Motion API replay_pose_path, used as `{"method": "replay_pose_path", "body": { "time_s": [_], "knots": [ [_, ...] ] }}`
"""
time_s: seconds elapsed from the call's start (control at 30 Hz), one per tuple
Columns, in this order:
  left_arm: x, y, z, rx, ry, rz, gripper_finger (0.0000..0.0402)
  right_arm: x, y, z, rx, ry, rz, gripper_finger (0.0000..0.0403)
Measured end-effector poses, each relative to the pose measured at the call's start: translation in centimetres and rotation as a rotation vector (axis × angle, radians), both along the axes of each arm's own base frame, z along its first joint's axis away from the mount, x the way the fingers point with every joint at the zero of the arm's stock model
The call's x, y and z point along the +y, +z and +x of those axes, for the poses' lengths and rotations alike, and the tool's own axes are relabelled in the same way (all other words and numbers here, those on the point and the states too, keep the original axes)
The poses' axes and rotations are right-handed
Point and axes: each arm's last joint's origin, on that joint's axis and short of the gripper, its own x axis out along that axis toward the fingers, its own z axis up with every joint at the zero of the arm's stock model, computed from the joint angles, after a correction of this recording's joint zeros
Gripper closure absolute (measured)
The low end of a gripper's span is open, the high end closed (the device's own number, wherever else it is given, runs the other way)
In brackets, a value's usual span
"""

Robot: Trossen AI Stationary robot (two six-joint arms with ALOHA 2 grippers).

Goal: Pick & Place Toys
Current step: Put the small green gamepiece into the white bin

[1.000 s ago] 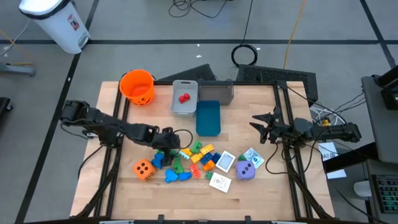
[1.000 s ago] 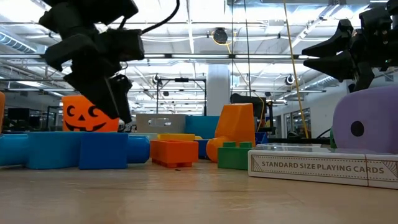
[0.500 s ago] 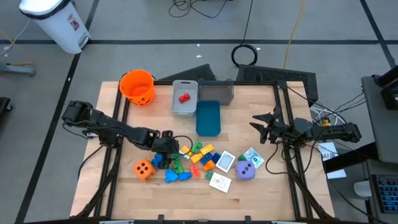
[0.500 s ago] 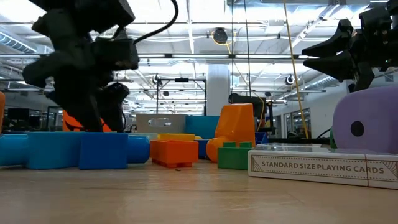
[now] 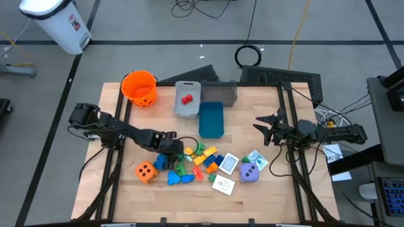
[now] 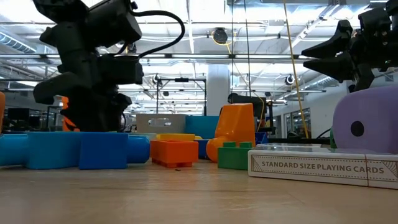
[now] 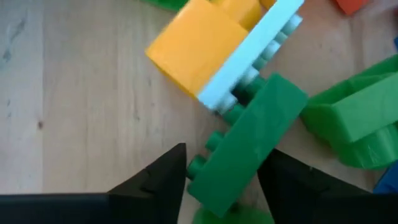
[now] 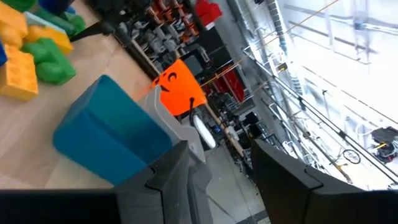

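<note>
Your left tool (image 5: 172,150) is low over the pile of blocks (image 5: 196,161) near the middle of the counter (image 5: 265,189), and it pinches a green brick (image 7: 249,149): in the left wrist view one dark finger lies against each long side of it. The green brick lies on the wood, and its studded end touches a pale plate (image 7: 252,53) stuck to a yellow block (image 7: 193,46). A bigger green piece (image 7: 354,124) lies just beside the brick. I take the far edge of the counter in the high view as 12 o'clock. From the left tool, the orange die (image 5: 146,171) is near, at 8 o'clock, and the purple die (image 5: 249,173) is well apart, at 4 o'clock, with the cards (image 5: 223,184) between it and the pile. The blue bin (image 5: 211,120) is at 2 o'clock, and the grey bin (image 5: 187,99) at 12 o'clock holds one red piece (image 5: 186,98). The bucket (image 5: 139,87) is at 11 o'clock. Your right tool (image 5: 264,127) waits above the 3 o'clock side of the counter, its fingers spread and holding nothing.
</note>
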Motion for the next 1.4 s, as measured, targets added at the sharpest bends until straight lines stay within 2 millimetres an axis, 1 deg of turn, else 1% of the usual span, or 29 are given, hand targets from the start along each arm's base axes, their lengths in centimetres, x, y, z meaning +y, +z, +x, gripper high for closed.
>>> {"method": "replay_pose_path", "body": {
  "time_s": [0.2, 0.37, 0.7, 0.97, 1.03, 1.2, 1.4],
  "knots": [
    [0.6, 0.2, 0.4, -0.040, 0.030, -0.010, 0.0259, 0.0, 0.0, 0.0, 0.001, 0.000, 0.000, 0.0234],
    [0.6, 0.3, 0.7, -0.065, 0.018, -0.006, 0.0278, 0.0, 0.0, 0.0, 0.000, 0.000, 0.000, 0.0234],
    [0.6, 0.4, 0.8, -0.084, 0.036, -0.019, 0.0265, 0.0, 0.0, 0.0, 0.000, 0.000, 0.000, 0.0234],
    [0.6, 1.5, 0.7, -0.125, 0.032, -0.023, 0.0297, 0.0, 0.0, 0.0, 0.000, 0.000, 0.000, 0.0234],
    [0.6, 1.5, 0.6, -0.121, 0.032, -0.023, 0.0293, 0.0, 0.0, 0.0, 0.000, 0.000, 0.000, 0.0234],
    [0.7, 1.5, 0.6, -0.117, 0.047, 0.003, 0.0267, 0.0, 0.0, 0.0, 0.001, 0.000, 0.000, 0.0234],
    [0.8, 1.2, 0.0, -0.057, 0.069, 0.019, 0.0271, 0.0, 0.0, 0.0, 0.000, 0.000, 0.000, 0.0234]
  ]
}}
